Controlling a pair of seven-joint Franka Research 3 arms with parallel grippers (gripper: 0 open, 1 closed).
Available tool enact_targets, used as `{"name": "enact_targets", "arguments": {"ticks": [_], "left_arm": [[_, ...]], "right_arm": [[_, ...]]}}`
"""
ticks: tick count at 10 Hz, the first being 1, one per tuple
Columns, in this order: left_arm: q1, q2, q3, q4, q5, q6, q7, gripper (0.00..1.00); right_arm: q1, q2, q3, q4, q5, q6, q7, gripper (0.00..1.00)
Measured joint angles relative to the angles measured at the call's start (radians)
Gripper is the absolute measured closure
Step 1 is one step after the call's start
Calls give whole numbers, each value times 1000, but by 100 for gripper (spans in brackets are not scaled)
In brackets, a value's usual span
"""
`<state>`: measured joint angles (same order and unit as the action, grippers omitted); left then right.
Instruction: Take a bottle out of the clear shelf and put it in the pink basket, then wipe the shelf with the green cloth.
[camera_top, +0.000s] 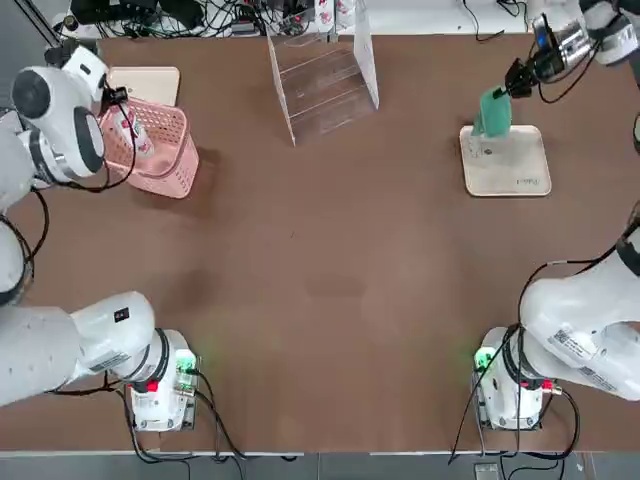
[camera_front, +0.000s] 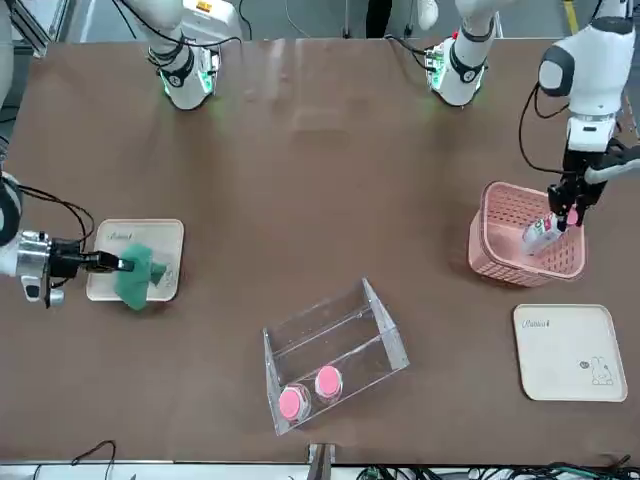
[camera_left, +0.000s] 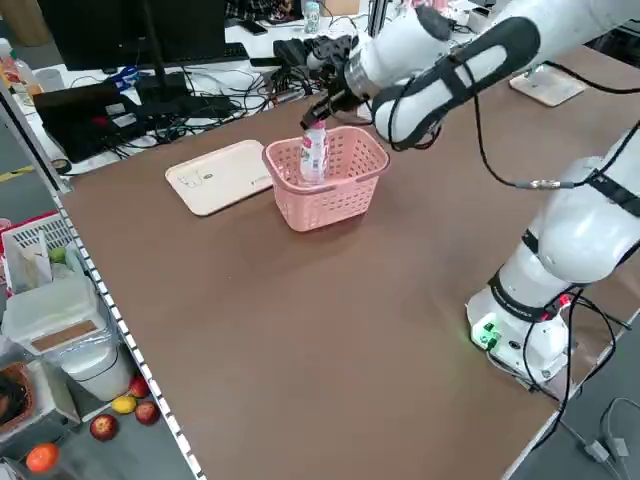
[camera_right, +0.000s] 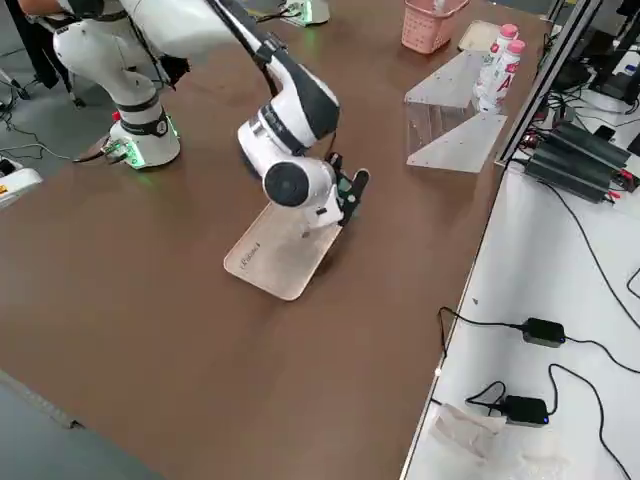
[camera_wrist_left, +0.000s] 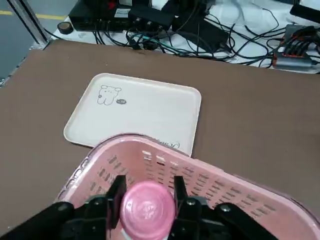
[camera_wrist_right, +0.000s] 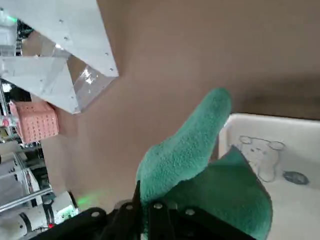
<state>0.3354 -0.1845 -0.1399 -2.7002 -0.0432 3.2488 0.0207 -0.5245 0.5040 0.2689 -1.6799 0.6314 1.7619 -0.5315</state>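
My left gripper (camera_front: 569, 212) is shut on a white bottle (camera_front: 540, 235) with a pink cap (camera_wrist_left: 147, 210). The bottle's lower part sits inside the pink basket (camera_top: 165, 160), also seen from the left side as the pink basket (camera_left: 335, 195). Over at the far right, my right gripper (camera_top: 517, 82) is shut on the green cloth (camera_top: 493, 112), which hangs just above a cream tray (camera_top: 520, 170). The clear shelf (camera_top: 320, 85) stands at the far middle, between the two grippers. Two more pink-capped bottles (camera_front: 310, 392) stand in the clear shelf (camera_front: 335, 350).
A second cream tray (camera_top: 150, 82) lies just behind the basket, near the table's far left edge. Cables and power strips (camera_wrist_left: 200, 25) run along the far side, past the table edge. Both arm bases (camera_top: 160, 385) stand at the near edge.
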Motion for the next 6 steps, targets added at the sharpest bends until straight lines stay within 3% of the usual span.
{"name": "enact_targets", "arguments": {"ticks": [1,3,6], "left_arm": [[2,63,0,-10,0,89,0,57],[8,152,0,-10,0,166,0,57],[11,165,0,-6,0,170,2,57]], "right_arm": [[29,-18,0,11,-4,-2,0,96],[94,-52,-2,34,-6,-3,3,96],[208,-104,-12,65,-5,15,91,96]]}}
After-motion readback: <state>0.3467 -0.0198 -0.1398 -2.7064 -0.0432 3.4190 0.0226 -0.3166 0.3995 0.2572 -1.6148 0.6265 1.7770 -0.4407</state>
